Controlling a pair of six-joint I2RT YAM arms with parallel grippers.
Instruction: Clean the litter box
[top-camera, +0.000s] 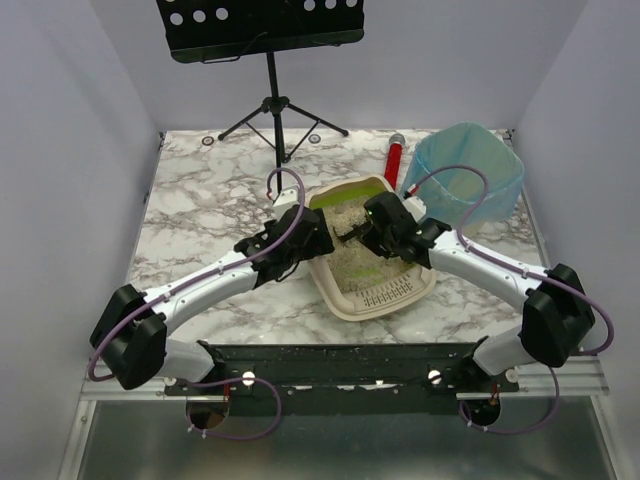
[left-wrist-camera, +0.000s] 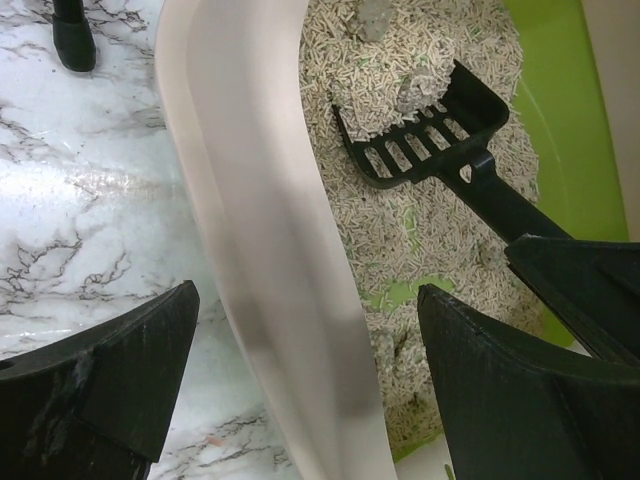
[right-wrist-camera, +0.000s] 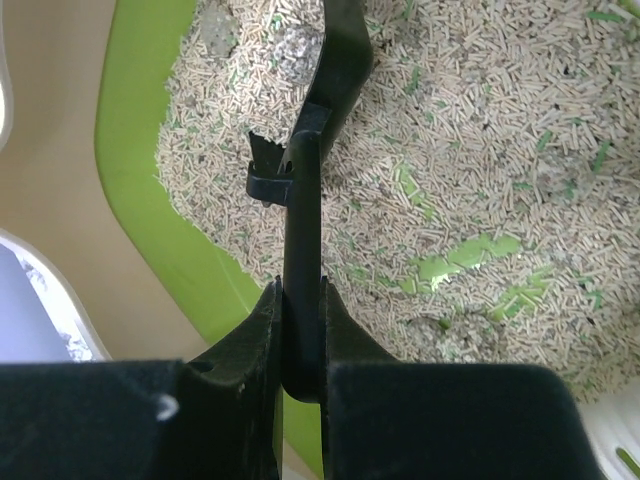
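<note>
The beige litter box (top-camera: 392, 294), with a lime-green inner rim and tan pellets, sits mid-table with its grille end near me. My left gripper (top-camera: 312, 238) is open. Its fingers straddle the box's left rim (left-wrist-camera: 250, 200), one outside over the marble and one over the litter, with gaps on both sides. My right gripper (top-camera: 372, 228) is shut on the handle of a black slotted scoop (right-wrist-camera: 303, 250). The scoop head (left-wrist-camera: 420, 130) rests in the pellets and holds some litter and a grey clump. More grey clumps (right-wrist-camera: 292, 45) lie by the scoop head.
A taller bin lined with a translucent blue bag (top-camera: 465, 175) stands at the back right, next to the box. A red-handled tool (top-camera: 395, 157) lies beside it. A black music stand (top-camera: 275, 100) stands at the back. Green floor patches (right-wrist-camera: 455, 258) show through the litter.
</note>
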